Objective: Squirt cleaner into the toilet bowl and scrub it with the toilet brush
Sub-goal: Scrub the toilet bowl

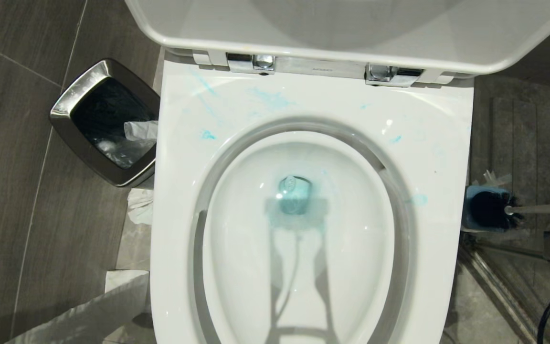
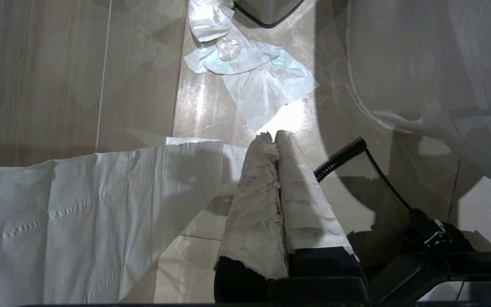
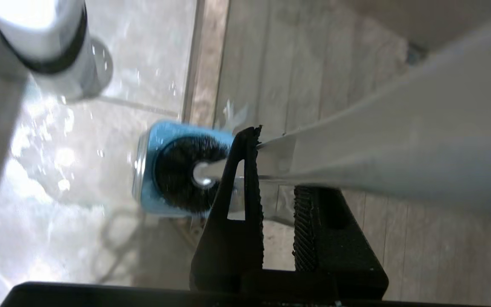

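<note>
Pincers first: my right gripper (image 3: 277, 179) is clamped on the white handle of the toilet brush (image 3: 356, 157), its ribbed black fingers (image 3: 237, 204) pinching the shaft from both sides. Just past the fingertips, the dark bristle head sits at the mouth of the blue holder (image 3: 147, 170) on the floor, so the brush runs straight out from my grip towards the holder.

My left gripper (image 2: 276, 143) hangs over the floor tiles beside the toilet, its wrapped fingers pressed together and holding nothing, with a strip of toilet paper (image 2: 79, 213) and crumpled tissue (image 2: 254, 76) lying beneath it.

Farther out, from my head camera, the toilet bowl (image 1: 237, 229) fills the frame, lid up, blue-teal cleaner pooled in the drain and smeared on the rim. A steel-rimmed waste bin (image 1: 69, 100) stands to its left; brush and holder stand to its right.
</note>
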You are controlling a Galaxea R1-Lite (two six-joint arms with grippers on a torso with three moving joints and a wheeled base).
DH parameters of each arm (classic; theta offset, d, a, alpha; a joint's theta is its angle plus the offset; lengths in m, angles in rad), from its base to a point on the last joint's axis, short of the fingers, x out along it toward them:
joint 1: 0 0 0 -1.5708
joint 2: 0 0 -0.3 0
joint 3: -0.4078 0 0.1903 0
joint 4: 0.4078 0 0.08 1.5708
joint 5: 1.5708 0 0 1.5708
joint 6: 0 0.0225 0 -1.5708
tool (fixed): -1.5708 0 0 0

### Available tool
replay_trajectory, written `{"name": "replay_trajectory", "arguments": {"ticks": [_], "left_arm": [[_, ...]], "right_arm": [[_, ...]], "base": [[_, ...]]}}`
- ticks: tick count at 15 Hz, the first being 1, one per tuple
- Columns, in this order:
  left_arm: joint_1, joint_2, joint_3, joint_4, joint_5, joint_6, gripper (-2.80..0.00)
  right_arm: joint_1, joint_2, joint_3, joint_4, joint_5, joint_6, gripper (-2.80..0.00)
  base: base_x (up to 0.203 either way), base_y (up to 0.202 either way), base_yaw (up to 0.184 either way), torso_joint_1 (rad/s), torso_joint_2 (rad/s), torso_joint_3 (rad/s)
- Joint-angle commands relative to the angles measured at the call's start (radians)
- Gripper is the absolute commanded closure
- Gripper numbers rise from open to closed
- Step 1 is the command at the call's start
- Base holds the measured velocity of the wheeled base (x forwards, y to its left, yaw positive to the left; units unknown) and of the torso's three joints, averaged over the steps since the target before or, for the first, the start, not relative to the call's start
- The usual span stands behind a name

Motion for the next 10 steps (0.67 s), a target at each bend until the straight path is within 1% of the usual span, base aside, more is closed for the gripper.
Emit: {"name": "replay_trajectory", "arguments": {"ticks": [1, 3, 6, 7, 8, 10], "left_arm": [[0.000, 0.001, 0.008, -0.001, 0.001, 0.000, 0.00], [0.000, 0.001, 0.008, -0.001, 0.001, 0.000, 0.00], [0.000, 0.001, 0.008, -0.001, 0.001, 0.000, 0.00], [0.000, 0.001, 0.008, -0.001, 0.000, 0.000, 0.00], [0.000, 0.001, 0.008, -0.001, 0.000, 0.000, 0.00], [0.000, 0.001, 0.008, -0.001, 0.001, 0.000, 0.00]], "right_arm": [[0.000, -0.066, 0.009, -0.013, -0.001, 0.017, 0.00], [0.000, -0.106, 0.008, -0.013, -0.003, 0.033, 0.00], [0.000, -0.187, -0.010, -0.007, -0.003, 0.033, 0.00], [0.000, -0.225, -0.021, 0.037, -0.001, 0.034, 0.00], [0.000, -0.266, -0.043, 0.111, 0.000, 0.034, 0.00], [0.000, -0.369, -0.122, 0.318, 0.002, 0.036, 0.00]], "base": [[0.000, 0.000, 0.000, 0.000, 0.00, 0.000], [0.000, 0.000, 0.000, 0.000, 0.00, 0.000], [0.000, 0.000, 0.000, 0.000, 0.00, 0.000], [0.000, 0.000, 0.000, 0.000, 0.00, 0.000], [0.000, 0.000, 0.000, 0.000, 0.00, 0.000], [0.000, 0.000, 0.000, 0.000, 0.00, 0.000]]}}
